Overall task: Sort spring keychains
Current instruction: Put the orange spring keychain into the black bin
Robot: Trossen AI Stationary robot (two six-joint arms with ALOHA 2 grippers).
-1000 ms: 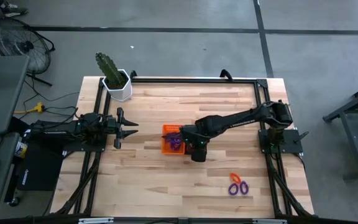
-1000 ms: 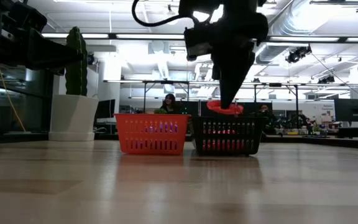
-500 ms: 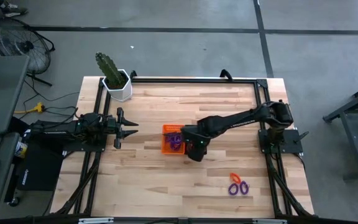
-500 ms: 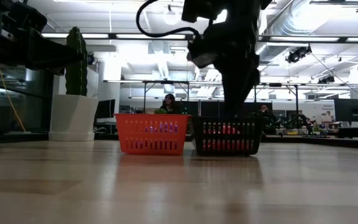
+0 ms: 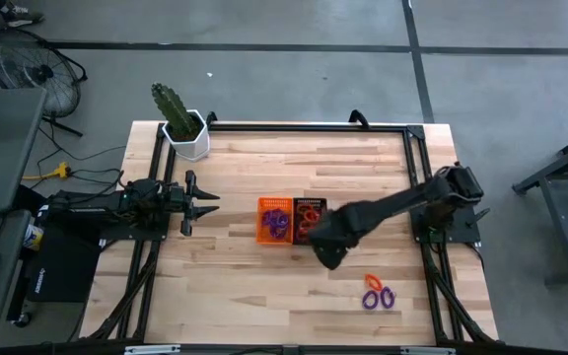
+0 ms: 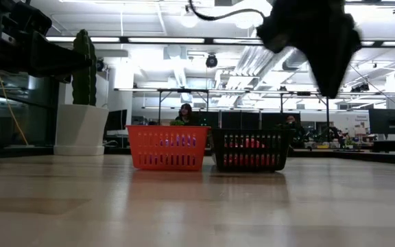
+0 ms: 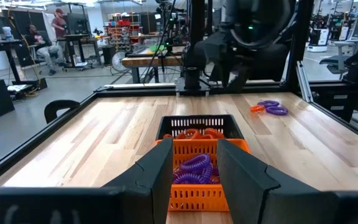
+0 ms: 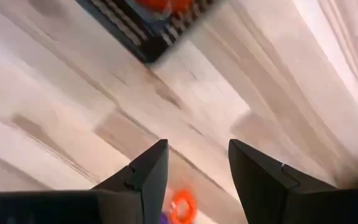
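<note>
On the desk [image 5: 235, 177], taking the orange bin [image 5: 273, 219] as the landmark: far to its left, near the desk's left edge, the left claw [image 5: 205, 204] waits with its fingers parted and nothing between them, pointing toward the bin. A potted cactus [image 5: 179, 120] stands at the far-left corner, well apart from the bin.

The spring keychains are small coiled plastic ovals, some purple, some orange. The orange bin holds purple ones [image 7: 194, 168], heaped behind its mesh wall. Touching its right side stands the black bin [image 5: 309, 218], which holds orange ones [image 7: 194, 132].

Just right of the black bin and nearer the front edge hangs the right claw [image 5: 329, 258], above the bare wood, its fingers [image 8: 148, 169] spread and empty. Farther right and toward the front edge, well apart from both bins, lie the loose keychains: an orange one [image 5: 372, 283] beside two purple ones [image 5: 380, 298], close together. They lie beyond the right claw, near it but not under it, and it touches none.
</note>
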